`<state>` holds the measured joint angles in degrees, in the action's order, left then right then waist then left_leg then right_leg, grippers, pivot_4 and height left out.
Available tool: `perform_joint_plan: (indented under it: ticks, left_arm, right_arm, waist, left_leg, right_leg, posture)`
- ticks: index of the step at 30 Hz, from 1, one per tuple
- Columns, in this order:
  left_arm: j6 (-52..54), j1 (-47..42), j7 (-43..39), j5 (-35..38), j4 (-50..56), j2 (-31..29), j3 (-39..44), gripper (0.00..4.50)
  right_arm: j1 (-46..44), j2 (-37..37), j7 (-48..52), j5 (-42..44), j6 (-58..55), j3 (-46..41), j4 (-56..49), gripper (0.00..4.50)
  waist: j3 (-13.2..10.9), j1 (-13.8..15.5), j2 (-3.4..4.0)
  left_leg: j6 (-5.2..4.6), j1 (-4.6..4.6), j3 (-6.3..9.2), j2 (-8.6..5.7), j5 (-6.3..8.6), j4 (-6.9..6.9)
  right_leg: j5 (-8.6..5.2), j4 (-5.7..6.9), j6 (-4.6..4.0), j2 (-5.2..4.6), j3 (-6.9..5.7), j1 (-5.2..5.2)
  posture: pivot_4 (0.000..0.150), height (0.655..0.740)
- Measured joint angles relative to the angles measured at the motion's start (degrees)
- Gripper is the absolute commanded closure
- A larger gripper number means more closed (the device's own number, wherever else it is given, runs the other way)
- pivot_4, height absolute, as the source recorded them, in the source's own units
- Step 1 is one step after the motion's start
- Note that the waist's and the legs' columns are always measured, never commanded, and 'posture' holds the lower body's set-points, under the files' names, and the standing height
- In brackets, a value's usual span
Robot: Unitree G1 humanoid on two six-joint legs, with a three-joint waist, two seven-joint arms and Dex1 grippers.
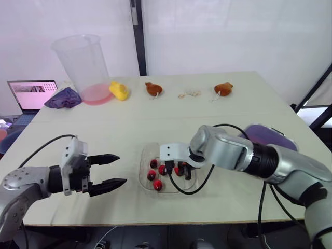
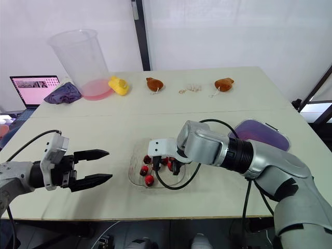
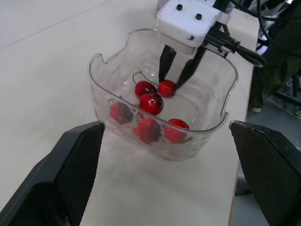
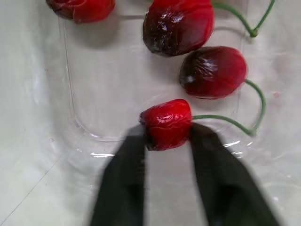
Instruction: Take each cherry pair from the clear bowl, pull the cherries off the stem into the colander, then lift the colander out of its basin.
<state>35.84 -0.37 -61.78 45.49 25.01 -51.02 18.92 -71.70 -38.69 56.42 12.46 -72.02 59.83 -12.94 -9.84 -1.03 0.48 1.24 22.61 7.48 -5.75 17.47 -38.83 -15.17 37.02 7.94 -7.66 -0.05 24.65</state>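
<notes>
A clear bowl [image 1: 143,174] stands near the table's front edge, with several red cherries [image 3: 151,103] on green stems inside. My right gripper [image 1: 176,170] reaches down into the bowl. In the right wrist view its two fingers [image 4: 123,179] press against both sides of one cherry [image 4: 167,123], whose stem curves off to a second cherry [image 4: 212,71]. To the left of the bowl my left gripper [image 1: 120,169] hovers open and empty, its fingertips pointing at the bowl. The purple colander [image 2: 259,133] sits in its basin at the right, partly behind my right arm.
Along the back of the table are a tall clear jug [image 1: 83,59], a yellow toy [image 1: 119,91], two brown items [image 1: 154,89] [image 1: 224,88] and a purple cloth [image 1: 63,97]. A laptop [image 1: 32,94] stands off the back left corner.
</notes>
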Motion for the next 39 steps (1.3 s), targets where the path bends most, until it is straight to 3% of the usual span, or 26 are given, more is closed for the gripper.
perform_joint_plan:
  ticks: [9, 14, 16, 20, 25, 31, 39]
  left_arm:
    - [-0.5, -2.4, -0.5, 0.0, -1.7, 0.1, -0.3, 0.00]
    - [2.5, -8.2, 1.5, 4.1, -4.0, 2.9, -0.2, 0.00]
    - [4.1, -11.9, 3.4, 5.3, -4.8, 4.0, -0.5, 0.00]
    - [6.9, -21.1, 7.3, 7.3, -8.6, 7.0, -2.5, 0.00]
    - [8.9, -31.4, 9.1, 12.2, -12.9, 12.5, -2.9, 0.00]
    - [8.5, -36.5, 8.9, 8.9, -19.1, 13.6, -7.0, 0.00]
    - [5.3, -41.9, 7.4, 0.9, -21.0, 16.0, -14.0, 0.00]
  right_arm:
    - [0.8, -2.4, 4.2, -0.4, 3.5, -2.4, -2.4, 3.86]
    - [1.7, -7.1, 8.3, -1.7, 23.8, -13.9, -5.6, 3.86]
    - [3.6, -8.6, 7.6, -6.1, 42.6, -18.6, -4.7, 3.86]
    - [3.5, -9.0, -0.2, -20.2, 66.3, -22.2, 1.8, 3.86]
    - [4.9, -5.8, -11.6, -34.3, 82.8, -24.6, 9.4, 3.86]
    - [8.8, -5.9, -15.6, -44.0, 92.9, -25.4, 12.2, 3.86]
    - [10.5, -5.2, -15.5, -48.4, 99.4, -27.6, 11.9, 3.86]
  waist:
    - [0.0, 0.2, 0.01]
    - [0.0, 0.2, -0.02]
    - [0.0, 0.2, -0.03]
    - [0.0, 0.2, -0.07]
    - [0.0, -0.1, -0.09]
    - [0.0, -0.2, -0.09]
    - [0.0, -0.1, -0.10]
  left_leg:
    - [0.00, 0.04, 0.00, -0.01, 0.00, -0.01]
    - [0.00, 0.03, 0.00, -0.04, 0.00, -0.04]
    - [0.00, 0.03, -0.04, -0.05, 0.00, -0.05]
    - [0.02, 0.00, -0.07, -0.07, -0.01, -0.12]
    - [0.03, 0.01, -0.07, -0.07, -0.02, -0.08]
    - [0.05, 0.01, -0.08, -0.21, -0.03, -0.11]
    - [0.05, 0.01, -0.05, -0.24, -0.03, -0.14]
  right_leg:
    - [0.00, -0.02, 0.00, -0.01, 0.00, 0.01]
    - [0.00, 0.00, 0.01, 0.00, -0.01, -0.01]
    - [0.00, 0.02, 0.01, -0.01, -0.01, -0.01]
    - [0.00, 0.09, 0.02, 0.00, -0.01, 0.00]
    - [0.00, 0.10, 0.01, 0.01, 0.00, 0.04]
    - [0.00, 0.10, 0.02, 0.02, 0.00, 0.03]
    - [0.00, 0.09, 0.02, 0.02, 0.01, -0.02]
  posture:
    - [0.150, 0.7400]
    - [0.150, 0.7400]
    - [0.150, 0.7400]
    - [0.150, 0.7400]
    - [0.150, 0.7400]
    - [0.150, 0.7400]
    - [0.150, 0.7400]
